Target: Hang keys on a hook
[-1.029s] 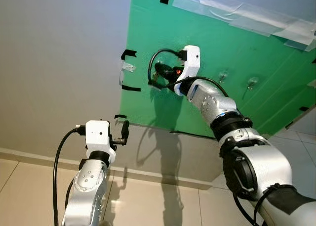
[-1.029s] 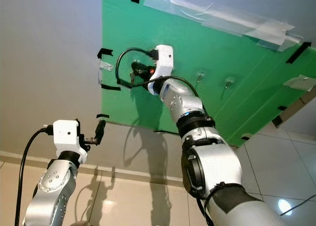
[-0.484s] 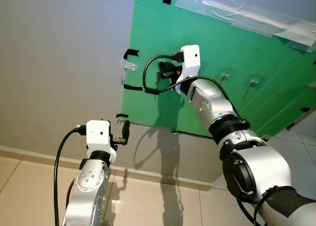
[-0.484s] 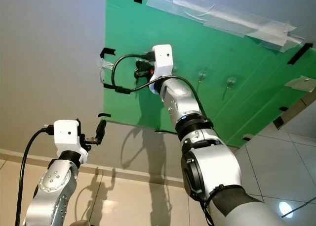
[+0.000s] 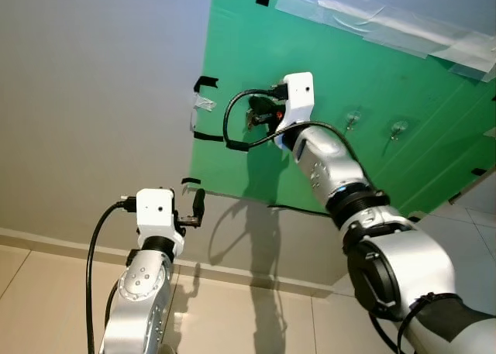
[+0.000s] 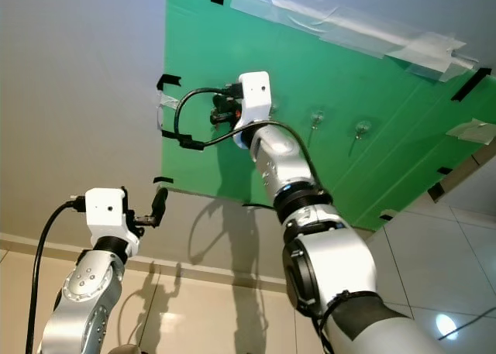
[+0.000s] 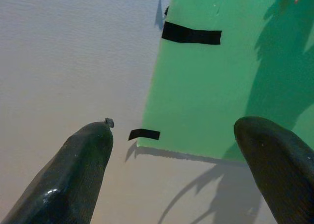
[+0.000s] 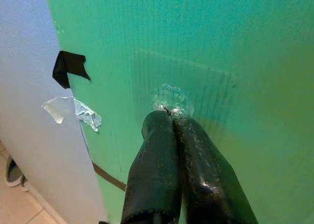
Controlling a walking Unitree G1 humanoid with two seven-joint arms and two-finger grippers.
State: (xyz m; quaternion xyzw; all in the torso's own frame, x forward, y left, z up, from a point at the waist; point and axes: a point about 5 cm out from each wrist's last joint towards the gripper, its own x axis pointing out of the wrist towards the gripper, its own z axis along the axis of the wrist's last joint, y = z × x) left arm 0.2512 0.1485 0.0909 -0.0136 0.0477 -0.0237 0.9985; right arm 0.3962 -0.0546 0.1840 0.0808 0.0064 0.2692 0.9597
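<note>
Keys [image 5: 249, 120] dangling, small dark cluster.

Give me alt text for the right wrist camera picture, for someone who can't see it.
The right gripper, jaws closed together, has its tips at a clear plastic hook stuck on a green board. Black tape and a clear tape scrap mark the board's edge, where it meets a pale wall.
</note>
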